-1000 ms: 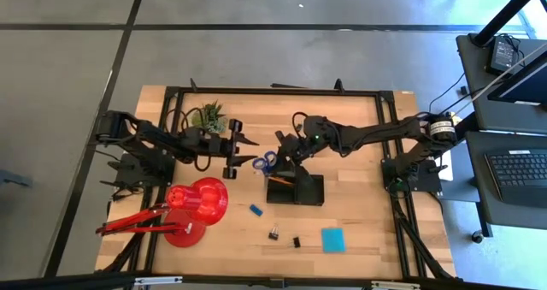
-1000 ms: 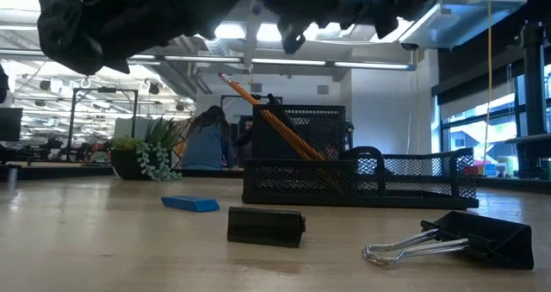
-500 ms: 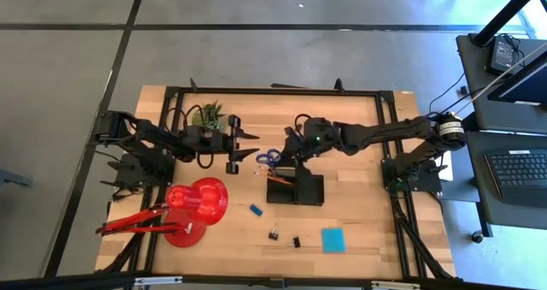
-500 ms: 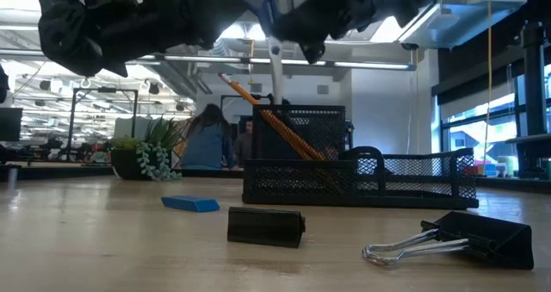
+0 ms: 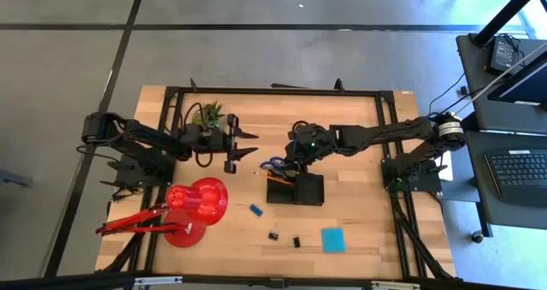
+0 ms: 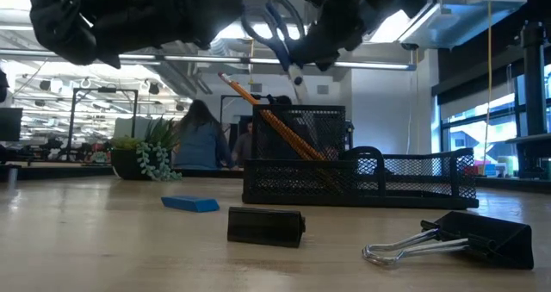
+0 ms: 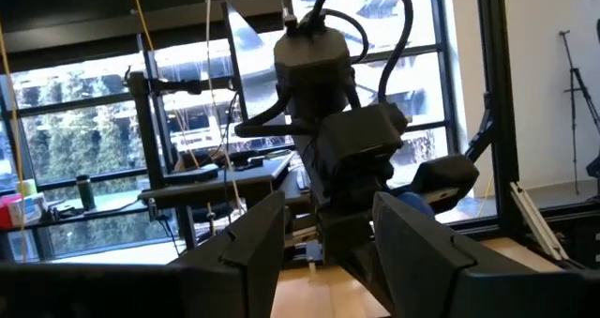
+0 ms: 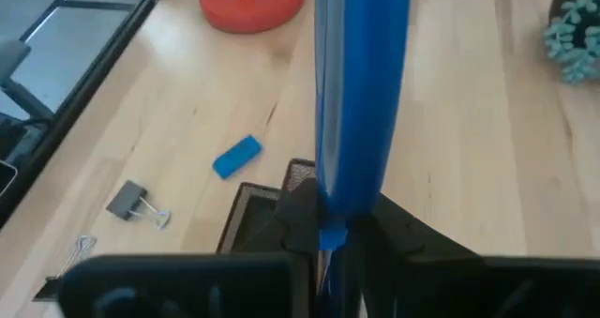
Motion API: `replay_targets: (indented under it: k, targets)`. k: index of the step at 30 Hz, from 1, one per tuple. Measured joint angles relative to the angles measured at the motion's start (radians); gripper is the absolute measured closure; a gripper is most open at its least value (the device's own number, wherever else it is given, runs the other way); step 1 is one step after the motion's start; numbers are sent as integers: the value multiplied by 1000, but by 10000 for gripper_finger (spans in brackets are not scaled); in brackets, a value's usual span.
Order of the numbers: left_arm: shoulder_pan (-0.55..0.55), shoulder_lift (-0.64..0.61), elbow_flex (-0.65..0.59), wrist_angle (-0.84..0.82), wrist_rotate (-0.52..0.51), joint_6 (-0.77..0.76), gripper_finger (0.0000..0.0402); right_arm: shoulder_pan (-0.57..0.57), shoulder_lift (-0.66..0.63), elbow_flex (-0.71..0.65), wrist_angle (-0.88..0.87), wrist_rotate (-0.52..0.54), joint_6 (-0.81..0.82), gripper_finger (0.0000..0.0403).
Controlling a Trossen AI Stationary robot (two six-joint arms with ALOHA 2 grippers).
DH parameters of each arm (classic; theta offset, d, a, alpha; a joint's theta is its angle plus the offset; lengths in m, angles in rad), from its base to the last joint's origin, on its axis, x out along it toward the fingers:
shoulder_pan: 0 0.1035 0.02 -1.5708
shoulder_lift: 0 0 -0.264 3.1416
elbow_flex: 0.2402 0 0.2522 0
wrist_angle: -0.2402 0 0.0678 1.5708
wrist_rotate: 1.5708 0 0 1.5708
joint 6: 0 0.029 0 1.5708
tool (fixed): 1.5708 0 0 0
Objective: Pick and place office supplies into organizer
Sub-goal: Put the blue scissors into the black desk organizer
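Blue-handled scissors (image 5: 273,163), clenched in the right gripper (image 5: 291,159) above the black mesh organizer (image 5: 309,190), could snag its rim and drop onto the counter (image 5: 359,213).

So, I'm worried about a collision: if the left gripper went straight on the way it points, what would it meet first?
Probably the right gripper holding the blue-handled scissors; depth is unclear, and the left gripper may pass beside it.

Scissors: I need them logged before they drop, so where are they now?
The scissors hang in the right claw, above the organizer, near the pencil.
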Motion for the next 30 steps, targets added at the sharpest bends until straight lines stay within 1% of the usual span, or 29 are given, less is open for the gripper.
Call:
replay_targets:
  k: [5,14,22,30]
  targets:
    - [0,-7,0,-24,0,0,245,1,5,-1,6,0,-7,358]
    - [0,-7,0,-34,0,0,245,1,78,-12,17,1,-5,356]
    - [0,-7,0,-37,0,8,245,3,115,-12,17,0,-10,355]
    - [0,-7,0,-37,0,8,245,3,123,-12,25,-1,-28,337]
